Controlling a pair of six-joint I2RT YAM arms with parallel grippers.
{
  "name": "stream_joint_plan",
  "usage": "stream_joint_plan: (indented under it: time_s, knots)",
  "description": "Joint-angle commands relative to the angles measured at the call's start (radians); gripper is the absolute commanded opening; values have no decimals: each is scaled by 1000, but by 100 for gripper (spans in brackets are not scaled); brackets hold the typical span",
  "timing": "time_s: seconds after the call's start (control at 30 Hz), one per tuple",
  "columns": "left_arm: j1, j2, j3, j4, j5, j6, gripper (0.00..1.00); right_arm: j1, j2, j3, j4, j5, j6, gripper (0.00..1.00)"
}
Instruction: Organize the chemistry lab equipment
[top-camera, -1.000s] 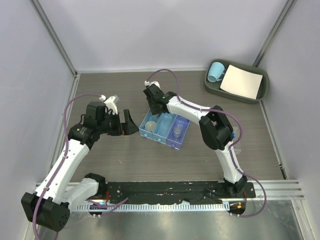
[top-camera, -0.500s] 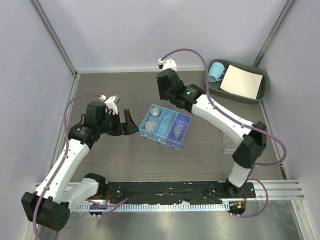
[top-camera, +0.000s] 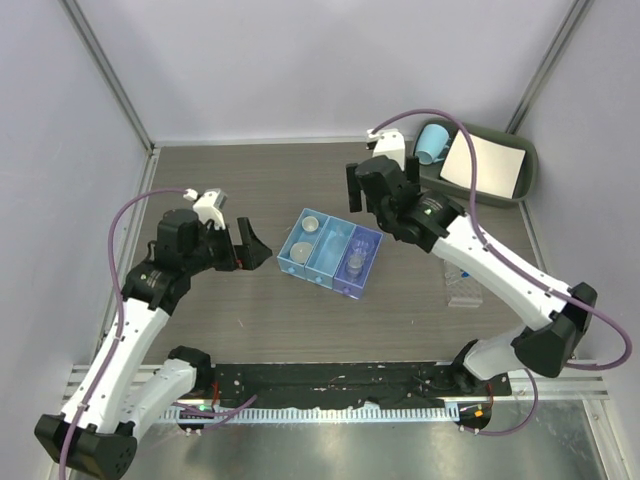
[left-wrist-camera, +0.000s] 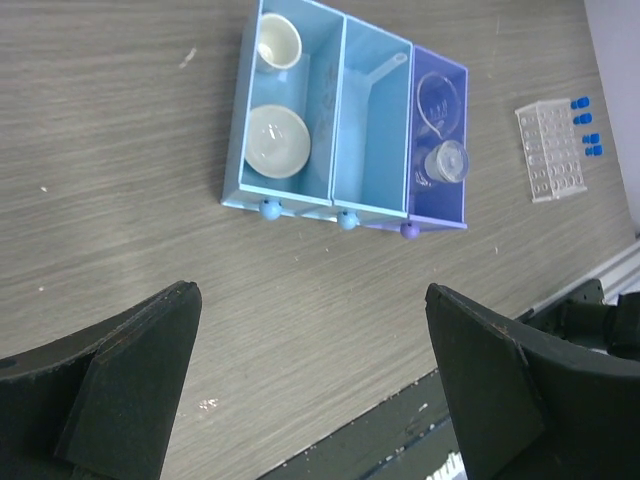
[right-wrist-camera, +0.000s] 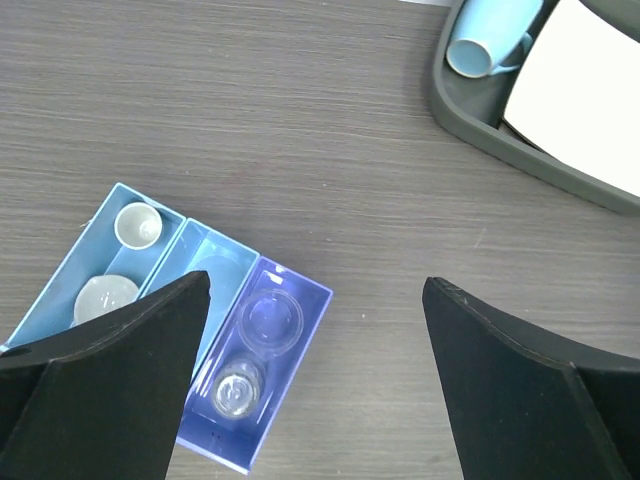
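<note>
All spots given vs. the three-compt blue plastic organiser box (left-wrist-camera: 340, 120), which sits mid-way across the grey wood-grain counter (left-wrist-camera: 120, 180). It has two light-blue compts plus one purple end compt, w/ three small round blue knobs (left-wrist-camera: 348, 220) along one long side.

In the box:
- End light-blue compt: two small white round dishes. The deeper cup-like dish (left-wrist-camera: 277, 42) is at the end away from the knobs, the shallow dish (left-wrist-camera: 277, 140) at the knob end. They look apart.
- Middle compt: clear funnel (left-wrist-camera: 372, 85), lying flat and faint to see.
- Purple compt: two small clear beakers (left-wrist-camera: 445, 160), one behind the other. Can't tell if they touch.

Outside the box:
- Clear plastic tube rack (left-wrist-camera: 548, 150) lies flat on the counter past the purple end, well apart from the box.
- Blue-capped clear tubes (left-wrist-camera: 592, 148) are at the rack's side away from the box. Only the caps read clearly.
- Dark-grey tray (right-wrist-camera: 500, 140) is further off, past the purple end on the side opp. the knobs. It holds a light-blue mug (right-wrist-camera: 485, 40) on its side and a white paper sheet (right-wrist-camera: 590, 90).

L hand (left-wrist-camera: 310, 295): fingers spread wide, nothing btw them. It hovers over bare counter just off the box's light-blue end, near but not touching.

R hand (right-wrist-camera: 315, 285): fingers also spread wide and empty. It is held up above the counter on the box's side opp. the knobs, toward the purple end, and touches nothing.
</note>
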Motion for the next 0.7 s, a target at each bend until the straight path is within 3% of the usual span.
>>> stream_joint_plan:
  time_s: [0.0, 0.33, 0.5, 0.67]
  knots:
    - [2, -33, -3, 56, -76, 18, 100, 1, -124, 5, -61, 51, 60, 93]
    - [2, -95, 26, 38, -266, -22, 100, 3, -372, -141, -88, 65, 95, 95]
    - [2, -89, 65, -13, -381, -45, 100, 1, -414, -124, -158, 66, 122, 95]
    - [3, -90, 45, -7, -376, -72, 100, 1, -434, -115, -212, 73, 147, 96]
